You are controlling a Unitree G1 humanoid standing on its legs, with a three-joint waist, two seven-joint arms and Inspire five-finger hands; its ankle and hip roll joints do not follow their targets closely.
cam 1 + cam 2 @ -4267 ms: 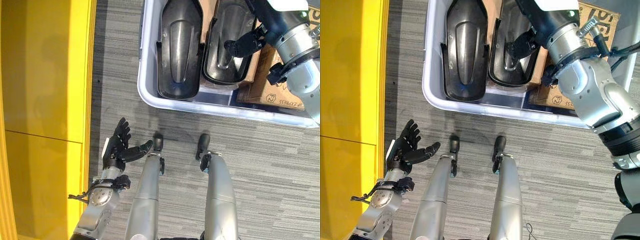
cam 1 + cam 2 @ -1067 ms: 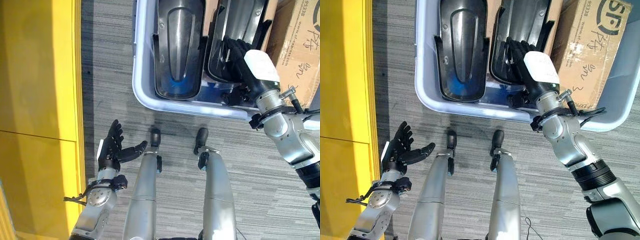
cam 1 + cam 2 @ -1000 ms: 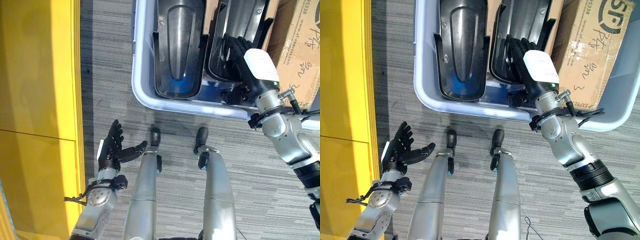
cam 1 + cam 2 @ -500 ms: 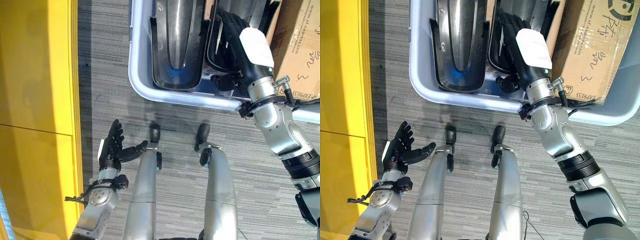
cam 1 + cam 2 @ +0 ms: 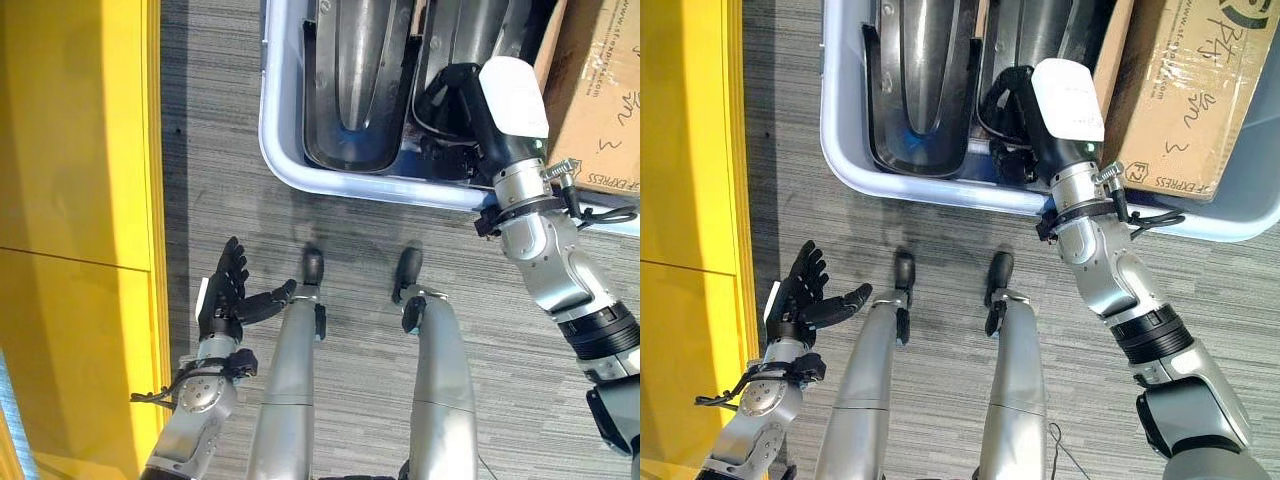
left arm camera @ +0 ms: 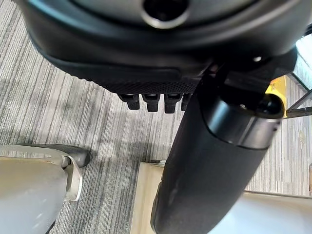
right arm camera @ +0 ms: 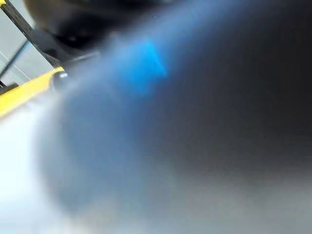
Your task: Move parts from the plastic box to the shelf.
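Black glossy moulded shell part point(image 5: 1025, 50), right one in the pale plastic box point(image 5: 840, 150), has the right hand point(image 5: 1025, 105) curled round its near rim; left hand point(image 5: 805, 300) spread open, holding nothing.

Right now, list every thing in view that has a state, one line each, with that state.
Right hand: inside the plastic box, fingers curled round the near end of the right black part.
Left hand: open, fingers spread, above the floor, holding nothing.
Plastic box: open-topped, raised off the floor.
Left black part: lying in the box, untouched.
Right black part: in the box, gripped.
Cardboard box: closed, standing in the plastic box.
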